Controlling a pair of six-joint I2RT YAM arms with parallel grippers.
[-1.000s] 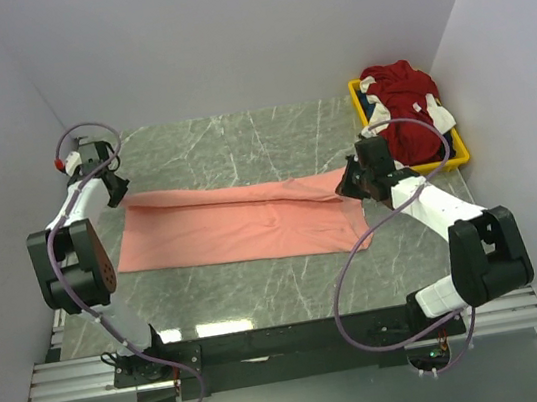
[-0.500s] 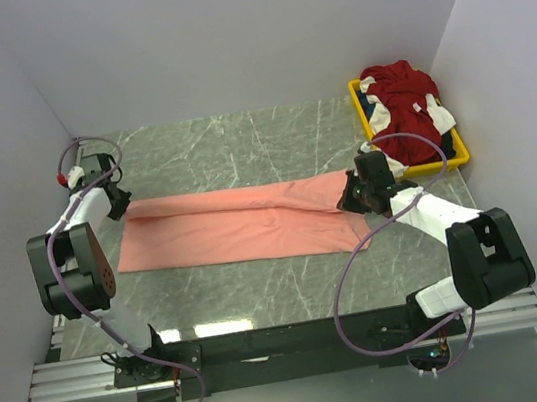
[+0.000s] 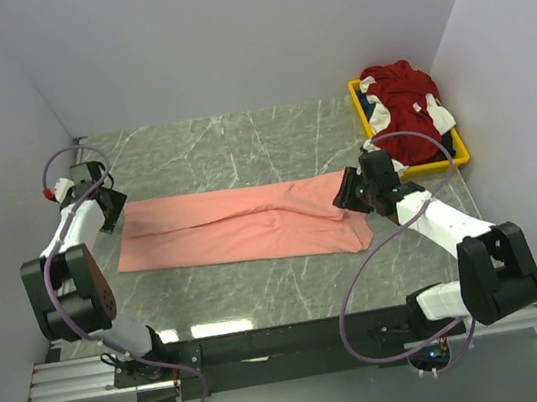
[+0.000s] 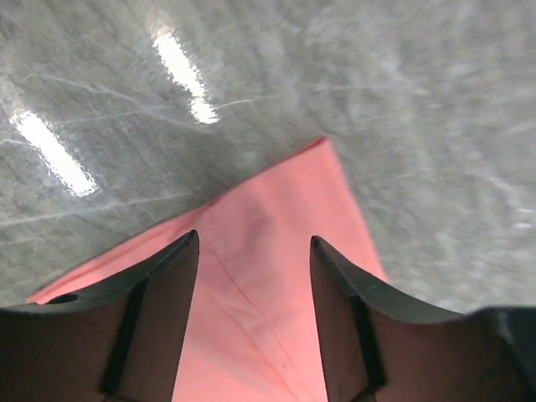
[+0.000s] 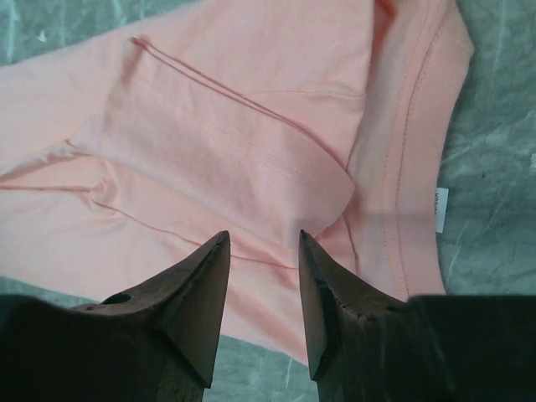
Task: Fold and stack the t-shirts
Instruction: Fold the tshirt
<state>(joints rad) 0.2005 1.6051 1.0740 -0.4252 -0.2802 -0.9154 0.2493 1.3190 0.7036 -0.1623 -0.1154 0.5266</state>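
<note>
A salmon-pink t-shirt (image 3: 237, 226) lies flat on the table as a long folded band, left to right. My left gripper (image 3: 108, 210) hovers over the band's far left corner (image 4: 301, 201), open, with nothing between its fingers. At the band's right end my right gripper (image 3: 348, 192) is open above the folded cloth (image 5: 251, 151), also holding nothing. A dark red t-shirt with white parts (image 3: 405, 110) is heaped in the yellow tray (image 3: 445, 163), with a bit of dark blue-black cloth (image 3: 365, 104) under it.
The yellow tray stands at the back right corner of the grey marble table (image 3: 240, 145). White walls close in the left, back and right sides. A black rail (image 3: 289, 339) with both arm bases runs along the near edge.
Both grippers have opened and let go of the pink t-shirt's far edge. The fold now lies flat. The left arm drew slightly toward the near edge, the right slightly lower.
</note>
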